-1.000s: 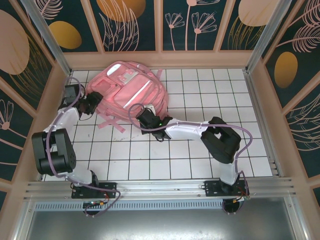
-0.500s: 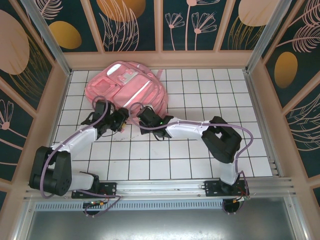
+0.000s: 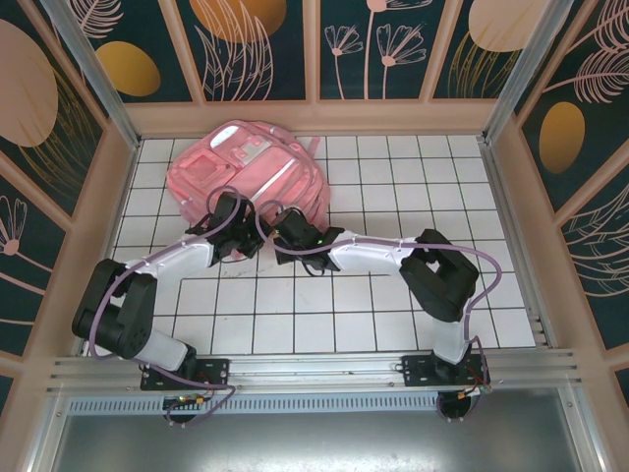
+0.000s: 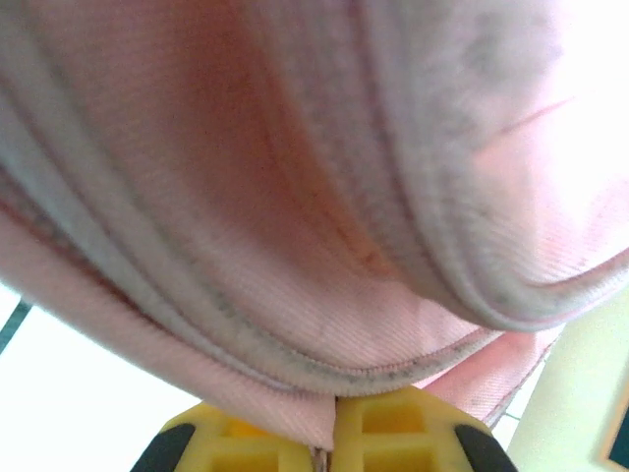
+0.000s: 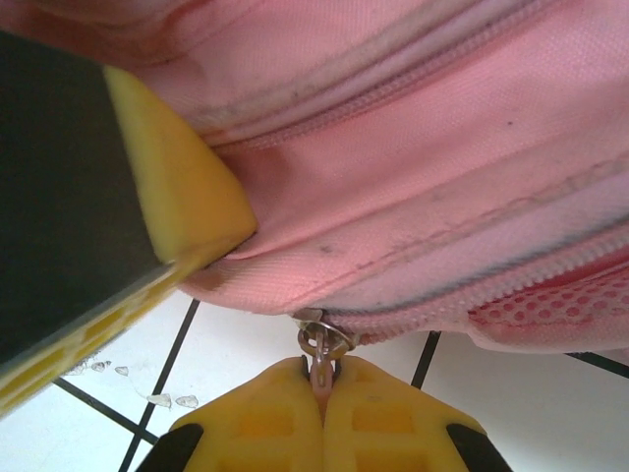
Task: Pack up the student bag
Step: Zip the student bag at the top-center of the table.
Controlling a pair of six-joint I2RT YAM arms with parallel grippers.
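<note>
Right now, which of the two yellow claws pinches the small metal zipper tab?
The right gripper: shut, it clamps the metal zipper pull of the soft pink backpack. The left gripper pinches only fabric.

The student bag [image 3: 246, 172]: a large, soft pink backpack with a white patch and pale strips, lying flat, front up, at the far left-centre of the gridded tabletop [image 3: 393, 295].

I now have my left gripper [image 3: 242, 234] at the near edge of the student bag [image 3: 246, 167], close beside the right gripper [image 3: 282, 228]. A second ago it was out at the bag's left flank, across the counter [image 3: 393, 177]. Its jaws, open then, are now pinched on the pink hem [image 4: 324, 383].
</note>
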